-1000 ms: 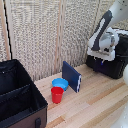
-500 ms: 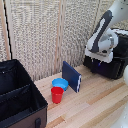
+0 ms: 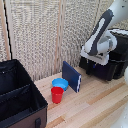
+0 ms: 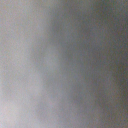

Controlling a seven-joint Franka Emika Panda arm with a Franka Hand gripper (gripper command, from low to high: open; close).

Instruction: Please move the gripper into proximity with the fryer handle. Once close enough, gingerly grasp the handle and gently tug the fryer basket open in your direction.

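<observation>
Exterior view first: the table point(image 3: 100, 107) runs pale and wooden across the frame, and on the exterior view's left sits the big soft black case point(image 3: 17, 97), dividers showing, well away from the action. Over on the exterior view's right stands the fryer point(image 3: 114, 55), a black box with a glossy top, partly cut off by the frame edge. The white arm point(image 3: 102, 32) sweeps down from the upper right corner and bends in front of the fryer's face, which looks like a deliberate pull on the handle. The gripper point(image 3: 90, 70) hangs low at the fryer's front corner, close to the basket point(image 3: 112, 70). How far the jaws are parted can't be made out, too small and too dark, but they have hold of something, most likely the handle. The handle itself is not visible, apparently lost in the black front or behind the arm. Mid-table, a dark blue panel point(image 3: 71, 76) stands on edge, a blue dish point(image 3: 60, 83) just beside it, and a red cup point(image 3: 57, 94) in front, all clear of the arm's path. Wrist view is a grey blur, nothing readable; my guess is the lens is very near a surface.
</observation>
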